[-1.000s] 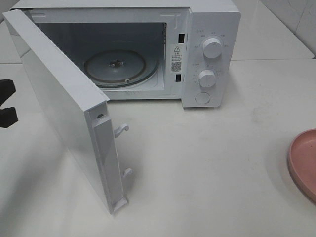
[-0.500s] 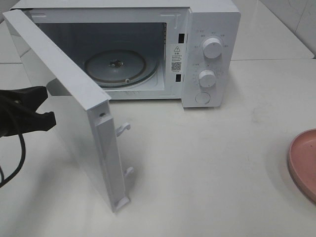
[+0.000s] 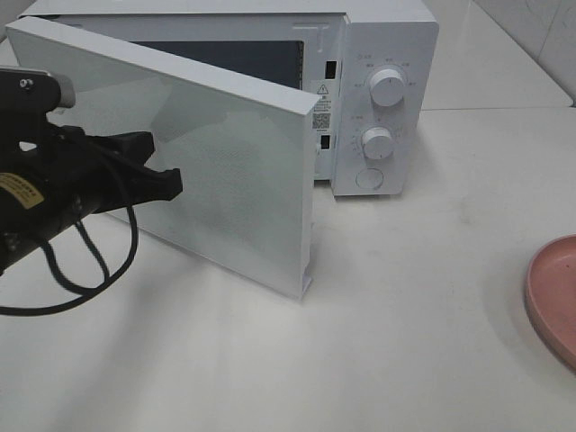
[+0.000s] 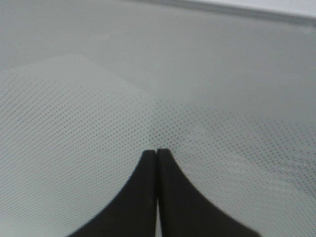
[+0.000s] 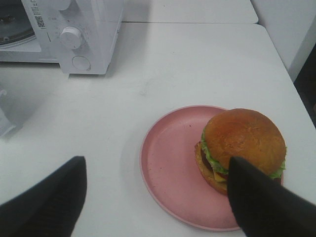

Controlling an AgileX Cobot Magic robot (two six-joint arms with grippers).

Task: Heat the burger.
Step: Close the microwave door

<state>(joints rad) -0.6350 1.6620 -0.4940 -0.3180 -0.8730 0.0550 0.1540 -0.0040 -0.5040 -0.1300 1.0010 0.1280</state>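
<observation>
Burger (image 5: 243,145) on pink plate (image 5: 170,168), far side of plate from microwave (image 3: 378,99), well apart from it. Right gripper (image 5: 157,197) above plate, jaws spread wide, empty; burger offset toward one finger (image 5: 261,202), partly behind it, not centred. Left gripper (image 4: 157,163) pressed together, tips against dotted door (image 3: 225,171) half-open across cavity. Right arm far nearer burger. Door probably obstructs loading.
</observation>
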